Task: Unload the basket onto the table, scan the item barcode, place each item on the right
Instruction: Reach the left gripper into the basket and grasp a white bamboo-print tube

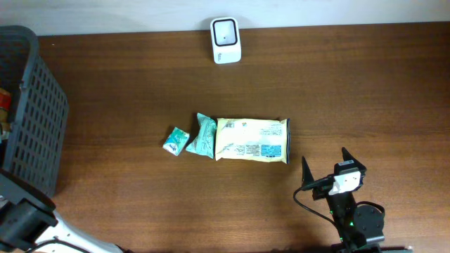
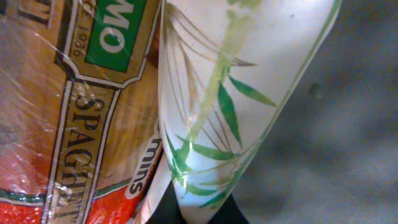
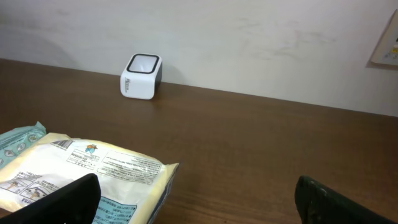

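Here's the white packet [image 2: 249,74], the one with the green leaf print, filling my left wrist view. Its lower end narrows right down between my dark fingers [image 2: 163,214], so my left claw [image 2: 196,210] is closed tight and pinching that end. The packet leans against a spaghetti pack [image 2: 68,112] in orange and green wrap, the two touching along one long side. Behind it is a blurred dark grey surface (I can't tell what that is from this close). No barcode shows on the face I can see. From overhead, the dark mesh basket [image 1: 35,105] sits at the left edge of the table [image 1: 351,84], and the left claw itself is out of sight there. Over to my right claw [image 1: 323,156]: it hangs at the near right of the table with jaws spread wide, holding nothing and touching nothing. Just beyond it lies a yellow packet [image 1: 252,140] flat on the wood. A teal pouch [image 1: 202,136] lies against the yellow packet's left end, and a small teal packet [image 1: 176,140] sits just beside that. The white scanner [image 1: 226,40] stands at the far edge of the table, well apart from both claws, and the right wrist camera sees it against the wall.
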Controlling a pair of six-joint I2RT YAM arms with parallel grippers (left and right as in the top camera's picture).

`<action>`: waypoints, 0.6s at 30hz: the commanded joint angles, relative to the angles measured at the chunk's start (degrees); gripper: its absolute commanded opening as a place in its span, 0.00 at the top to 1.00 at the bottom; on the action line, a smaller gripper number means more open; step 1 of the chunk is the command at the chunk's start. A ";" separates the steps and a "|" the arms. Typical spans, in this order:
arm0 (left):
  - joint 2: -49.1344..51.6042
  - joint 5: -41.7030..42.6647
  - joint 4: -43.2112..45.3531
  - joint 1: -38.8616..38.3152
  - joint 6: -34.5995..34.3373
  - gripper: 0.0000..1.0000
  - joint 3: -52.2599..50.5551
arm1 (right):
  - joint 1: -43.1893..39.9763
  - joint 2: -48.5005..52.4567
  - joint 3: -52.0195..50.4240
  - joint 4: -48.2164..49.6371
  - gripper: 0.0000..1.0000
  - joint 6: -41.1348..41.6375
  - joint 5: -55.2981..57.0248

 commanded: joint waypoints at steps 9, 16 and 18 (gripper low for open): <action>-29.73 10.14 3.63 -12.33 -15.02 1.00 12.94 | -0.28 -0.37 -0.46 -0.02 0.01 0.66 0.50; -43.56 10.64 -22.43 -46.38 -37.53 1.00 9.94 | -0.28 -0.37 -0.46 -0.04 0.02 0.66 0.50; -39.98 10.38 -23.50 -52.04 -39.82 1.00 1.90 | -0.28 -0.37 -0.46 -0.02 0.01 0.66 0.50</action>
